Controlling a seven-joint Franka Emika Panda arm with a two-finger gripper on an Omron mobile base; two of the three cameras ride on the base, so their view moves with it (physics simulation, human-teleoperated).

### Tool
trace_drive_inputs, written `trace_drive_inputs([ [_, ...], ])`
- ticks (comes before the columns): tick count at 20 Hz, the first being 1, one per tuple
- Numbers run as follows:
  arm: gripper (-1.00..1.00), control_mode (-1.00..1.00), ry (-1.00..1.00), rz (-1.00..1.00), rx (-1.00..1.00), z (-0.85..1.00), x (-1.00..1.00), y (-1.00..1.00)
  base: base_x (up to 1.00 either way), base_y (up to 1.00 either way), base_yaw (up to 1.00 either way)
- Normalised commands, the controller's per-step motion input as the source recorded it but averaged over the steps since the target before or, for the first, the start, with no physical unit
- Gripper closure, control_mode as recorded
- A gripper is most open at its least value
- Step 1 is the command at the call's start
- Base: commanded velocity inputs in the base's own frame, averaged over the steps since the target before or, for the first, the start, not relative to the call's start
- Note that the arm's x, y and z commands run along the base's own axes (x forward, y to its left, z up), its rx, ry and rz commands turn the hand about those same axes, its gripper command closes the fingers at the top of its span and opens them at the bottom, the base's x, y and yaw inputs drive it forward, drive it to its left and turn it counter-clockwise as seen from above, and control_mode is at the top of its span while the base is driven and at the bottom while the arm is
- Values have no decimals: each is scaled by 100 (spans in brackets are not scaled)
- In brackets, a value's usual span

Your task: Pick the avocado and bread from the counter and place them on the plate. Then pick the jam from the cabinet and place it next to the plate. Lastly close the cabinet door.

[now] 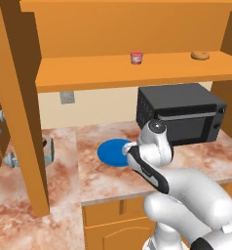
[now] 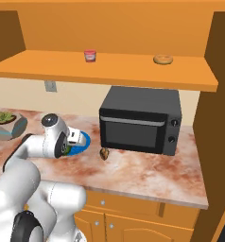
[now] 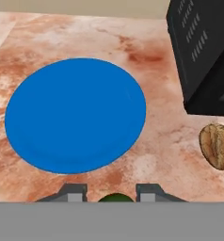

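The cabinet stands open high above the fingers, its door swung out to their left. On its inner shelf, well above and beyond the fingers, sit the jam and, further right, a pale doughnut-shaped roll. The counter lies below the fingers. A black microwave stands on it ahead of the fingers and to their right. The plate, bare, lies flat on the counter directly ahead of the fingertips and slightly to their left. The bread rests on the counter to the right of the fingers, just in front of the microwave, apart from the plate. The gripper is closed narrowly on the avocado, whose dark green top shows between the two fingertips.
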Motion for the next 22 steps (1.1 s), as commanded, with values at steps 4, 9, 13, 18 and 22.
trace_drive_inputs([
  [4, 100, -100, -19, 0, 0, 8, 41, 33, 0, 0, 0],
  [9, 100, -100, -6, 0, -1, 0, 52, 42, 0, 0, 0],
  [13, 100, -100, -1, 0, 0, 0, 37, 39, 0, 0, 0],
  [18, 100, -100, 0, 0, 0, -18, 21, 15, 0, 0, 0],
  [22, 100, -100, -1, 0, 0, -23, 5, 0, 0, 0, 0],
])
